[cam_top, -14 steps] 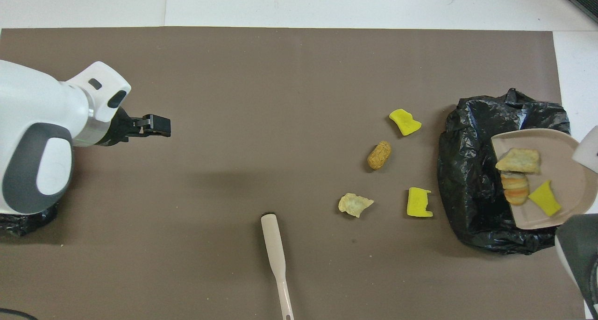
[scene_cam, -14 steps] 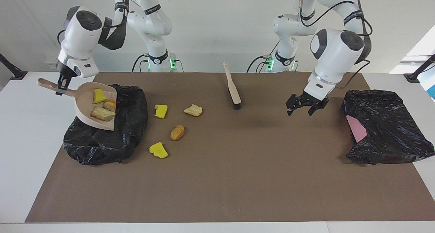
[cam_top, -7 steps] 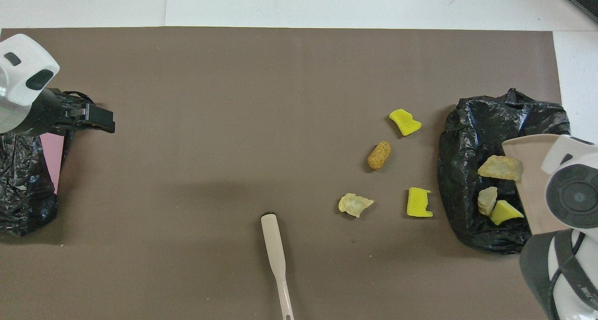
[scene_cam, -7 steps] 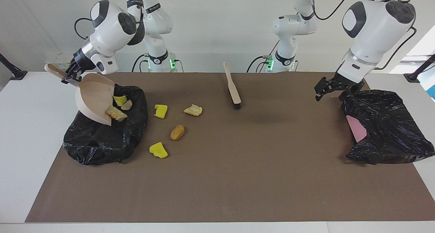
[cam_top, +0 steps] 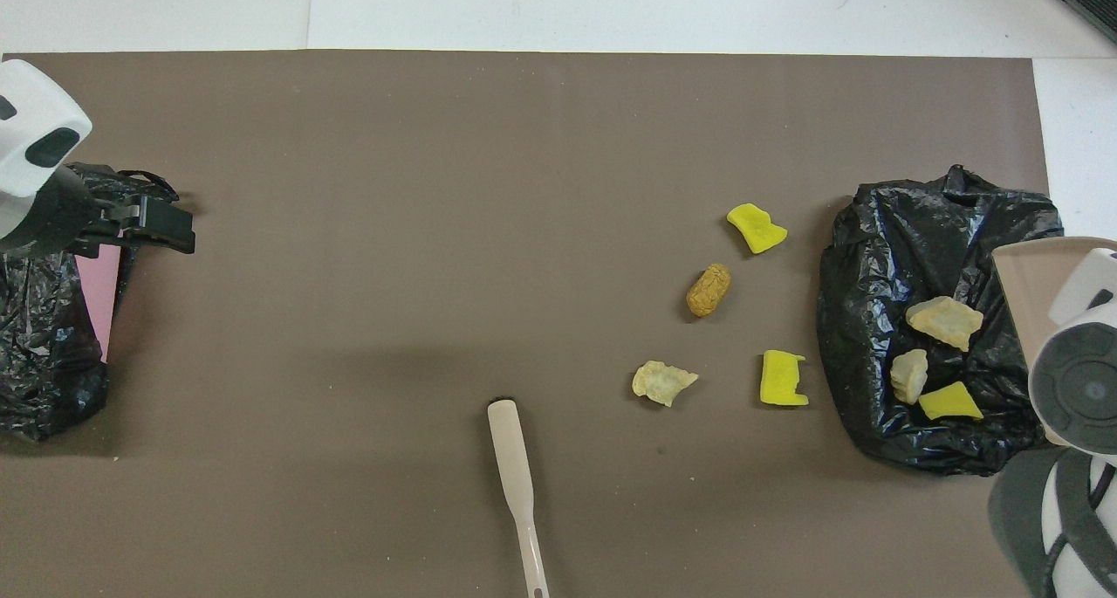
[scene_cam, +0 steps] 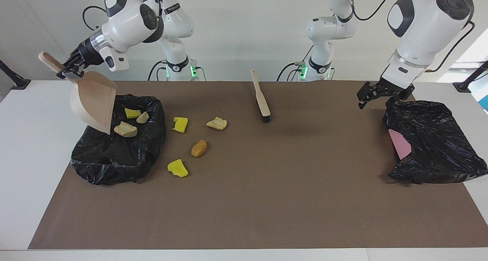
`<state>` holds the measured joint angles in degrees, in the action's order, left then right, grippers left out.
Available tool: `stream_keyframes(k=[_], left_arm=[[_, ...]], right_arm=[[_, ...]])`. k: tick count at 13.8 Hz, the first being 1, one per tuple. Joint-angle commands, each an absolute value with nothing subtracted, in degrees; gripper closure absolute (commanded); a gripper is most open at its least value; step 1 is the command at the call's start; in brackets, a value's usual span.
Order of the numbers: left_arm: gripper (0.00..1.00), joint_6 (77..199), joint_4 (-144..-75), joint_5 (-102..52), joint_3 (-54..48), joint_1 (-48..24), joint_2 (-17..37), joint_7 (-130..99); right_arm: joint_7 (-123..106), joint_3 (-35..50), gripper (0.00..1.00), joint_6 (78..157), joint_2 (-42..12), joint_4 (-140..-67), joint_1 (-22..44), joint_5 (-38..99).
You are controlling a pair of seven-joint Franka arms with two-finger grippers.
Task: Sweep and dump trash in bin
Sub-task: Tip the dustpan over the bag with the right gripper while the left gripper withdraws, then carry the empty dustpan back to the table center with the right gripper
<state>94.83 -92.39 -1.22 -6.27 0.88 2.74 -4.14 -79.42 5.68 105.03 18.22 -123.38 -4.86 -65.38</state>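
**Inspector:** Nearest the robots lies the beige flat-handled brush with black bristles (scene_cam: 261, 99), untouched. Beside it toward the right arm's end, four loose trash pieces sit on the brown mat (scene_cam: 267, 200): a yellow foam chunk (scene_cam: 180, 124), a pale bread-like lump (scene_cam: 217, 123), then a brown bread roll (scene_cam: 199, 148), and farthest, a second yellow foam chunk (scene_cam: 177, 168).

**Assessor:** And the grippers?

**Inspector:** The right gripper (scene_cam: 69, 69) is clamped on the handle of the beige plastic dustpan (scene_cam: 93, 105), tipped steeply, lip down over the crumpled black bin bag (scene_cam: 118, 154). Three dumped pieces (scene_cam: 132, 121) rest on the bag just below that lip. The left gripper (scene_cam: 375, 95) waits with fingers spread, empty, over the edge of a second black bag (scene_cam: 431, 143) holding a flat pink sheet (scene_cam: 400, 143).

**Assessor:** Advice for this step?

**Inspector:** Judgement: hold the pan tilted until empty, lift clear without snagging the bag, then return for the four loose pieces.
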Motion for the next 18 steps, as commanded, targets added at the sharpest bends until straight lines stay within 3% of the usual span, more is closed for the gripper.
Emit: stream_keyframes(k=[1,5,7,12,14,18], left_arm=[[0.00,93.34,-91.23,-0.09,-6.59,0.97,2.73,-3.52],[0.00,92.82,-90.71,0.79,-0.11,-6.22,2.64,-3.25],[0.00,92.72,-90.79,0.88,0.26,-6.07,2.20,-2.20],[0.00,92.72,-93.42,0.79,0.26,-6.07,0.44,-0.09],[0.00,92.64,-93.52,0.79,0.26,-6.15,0.44,0.09],[0.00,92.99,-93.52,0.70,0.26,-6.42,0.44,0.18]], right_arm=[[-79.02,6.42,1.00,103.27,17.41,-120.86,-4.83,-66.71],[-78.49,7.73,1.00,100.99,9.52,-110.34,-4.83,-63.21],[-77.44,7.91,1.00,99.67,6.34,-105.67,-4.75,-57.69],[-63.40,10.10,1.00,97.47,4.05,-102.83,-3.78,-44.32],[-55.51,10.11,1.00,96.07,1.95,-100.31,-0.20,-40.89],[-37.14,10.02,1.00,86.51,-10.43,-84.15,8.24,-33.24]])
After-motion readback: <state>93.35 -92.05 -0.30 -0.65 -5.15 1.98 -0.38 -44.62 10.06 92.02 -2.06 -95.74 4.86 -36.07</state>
